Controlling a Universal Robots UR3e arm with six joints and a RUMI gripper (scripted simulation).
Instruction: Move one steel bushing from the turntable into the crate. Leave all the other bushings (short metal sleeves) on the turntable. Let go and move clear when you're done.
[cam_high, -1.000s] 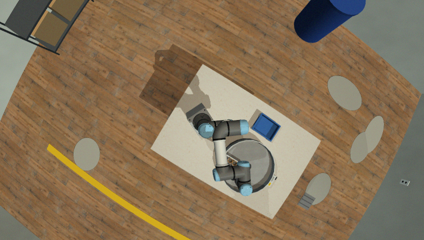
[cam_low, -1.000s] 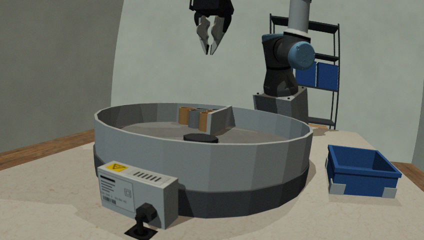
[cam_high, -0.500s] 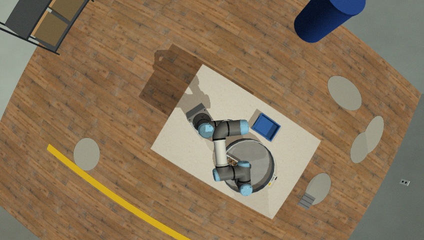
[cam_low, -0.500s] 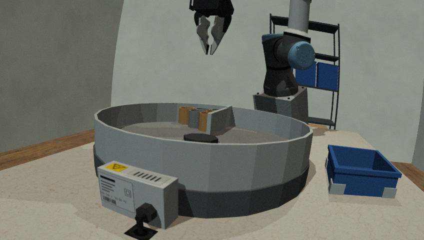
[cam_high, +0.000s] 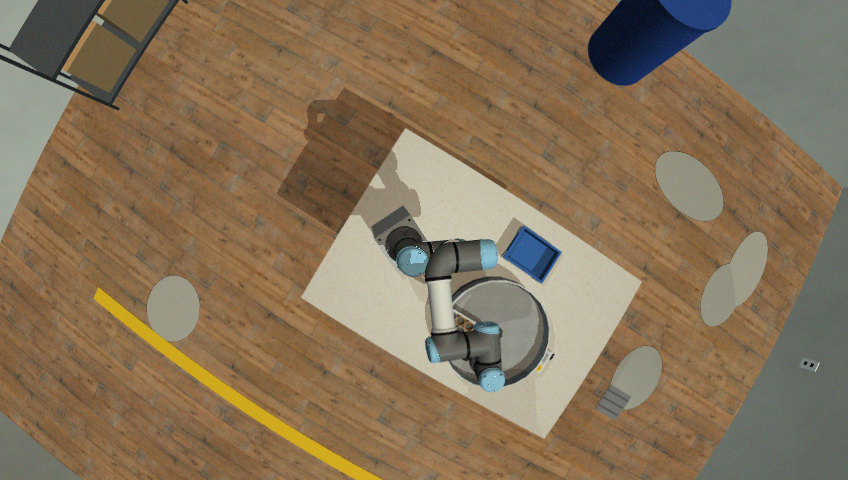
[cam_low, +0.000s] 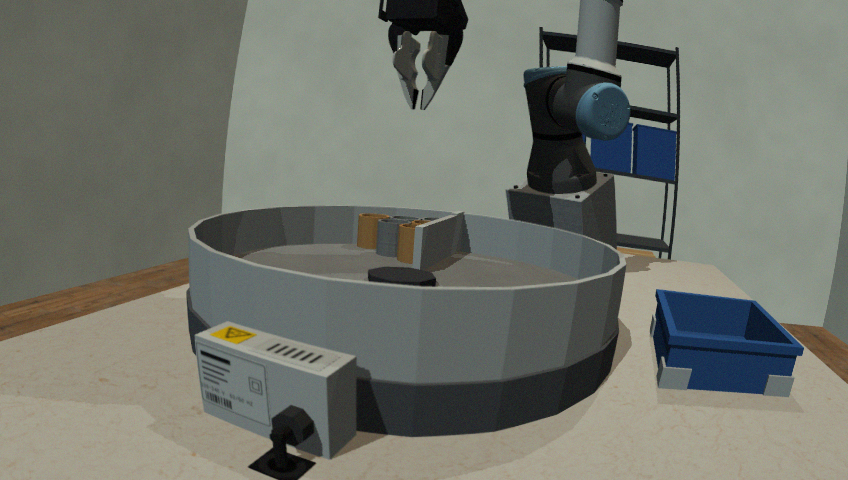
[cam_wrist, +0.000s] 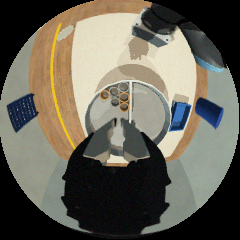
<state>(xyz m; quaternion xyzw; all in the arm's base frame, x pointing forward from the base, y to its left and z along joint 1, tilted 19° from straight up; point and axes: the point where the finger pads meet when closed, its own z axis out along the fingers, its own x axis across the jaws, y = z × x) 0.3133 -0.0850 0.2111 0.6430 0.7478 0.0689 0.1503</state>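
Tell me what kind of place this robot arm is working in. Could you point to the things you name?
Probably a small workshop or factory work cell: a grey round walled turntable (cam_high: 538, 291) (cam_low: 464, 333) (cam_wrist: 89, 127) holds metal sleeves, a yellow stripe (cam_high: 238, 399) (cam_wrist: 53, 85) marks the wooden floor, and a dark metal shelf rack (cam_high: 44, 35) (cam_low: 676, 118) stands behind.
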